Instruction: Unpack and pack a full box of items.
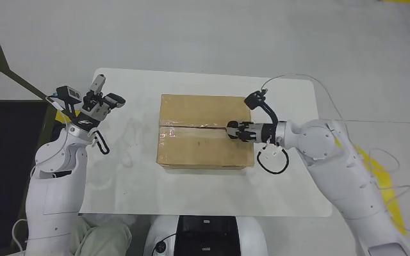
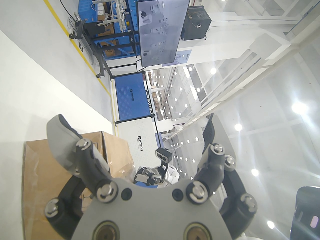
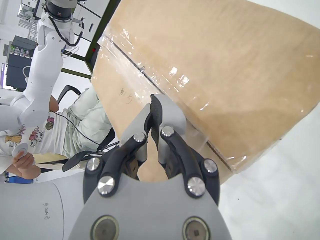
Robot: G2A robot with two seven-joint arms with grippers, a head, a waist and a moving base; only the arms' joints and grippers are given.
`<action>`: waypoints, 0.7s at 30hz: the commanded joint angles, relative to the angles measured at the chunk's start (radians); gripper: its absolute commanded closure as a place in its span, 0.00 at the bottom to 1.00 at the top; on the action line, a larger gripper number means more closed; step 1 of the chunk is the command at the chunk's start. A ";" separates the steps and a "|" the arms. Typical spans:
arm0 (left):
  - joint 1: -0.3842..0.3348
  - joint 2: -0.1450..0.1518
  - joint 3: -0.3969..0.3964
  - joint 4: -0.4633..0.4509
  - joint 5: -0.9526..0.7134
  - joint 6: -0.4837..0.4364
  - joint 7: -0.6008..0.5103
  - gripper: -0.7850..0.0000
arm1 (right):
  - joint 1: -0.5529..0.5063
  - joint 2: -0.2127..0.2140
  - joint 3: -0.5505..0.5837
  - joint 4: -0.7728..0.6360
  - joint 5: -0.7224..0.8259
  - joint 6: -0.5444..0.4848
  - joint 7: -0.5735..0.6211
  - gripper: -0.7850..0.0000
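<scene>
The cardboard box point(image 1: 204, 153) is sitting closed in the middle of the white table point(image 1: 128, 185), its two top flaps meeting along a seam that is running across the lid under a strip of clear tape point(image 3: 140, 68); the tape is catching the light and wrinkling a little near the box edge; the right gripper point(image 3: 154, 106) is sitting at the end of that seam on its own arm's side of the box, fingers pressed together with the dark pads meeting, tips pointing along the tape line; whether they are touching the lid or nipping any tape, I cannot tell; over on the other side, the left gripper point(image 2: 135, 131) is hanging by the table's far left corner, well apart from the box, fingers spread wide and gripping nothing, pointing out towards the room
</scene>
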 commanded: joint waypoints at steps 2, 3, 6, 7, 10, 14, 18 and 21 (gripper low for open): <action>0.000 0.000 0.000 0.000 0.000 0.000 0.000 0.00 | 0.001 0.000 -0.001 0.013 -0.002 0.010 -0.004 1.00; 0.000 0.000 0.000 0.000 0.000 0.000 0.000 0.00 | 0.002 0.000 -0.001 0.017 -0.001 0.014 -0.005 1.00; 0.000 0.000 0.000 0.000 0.000 0.000 0.000 0.00 | 0.004 0.000 -0.001 0.023 0.009 0.027 -0.009 1.00; 0.000 0.000 0.000 0.000 0.000 0.000 0.000 0.00 | 0.002 -0.001 0.002 0.024 0.030 0.027 -0.021 1.00; 0.000 0.000 0.000 0.000 0.000 0.000 0.000 0.00 | -0.002 -0.002 0.019 0.027 0.078 0.028 -0.052 1.00; 0.000 0.000 0.000 0.000 0.000 0.000 0.000 0.00 | -0.010 -0.005 0.037 0.025 0.161 0.051 -0.087 1.00; 0.000 0.000 0.000 0.000 0.000 0.000 0.000 0.00 | 0.017 -0.012 0.023 0.036 0.210 0.108 -0.081 1.00; 0.000 0.000 0.000 0.000 0.000 0.000 0.000 0.00 | 0.059 -0.023 -0.016 0.058 0.239 0.155 -0.062 1.00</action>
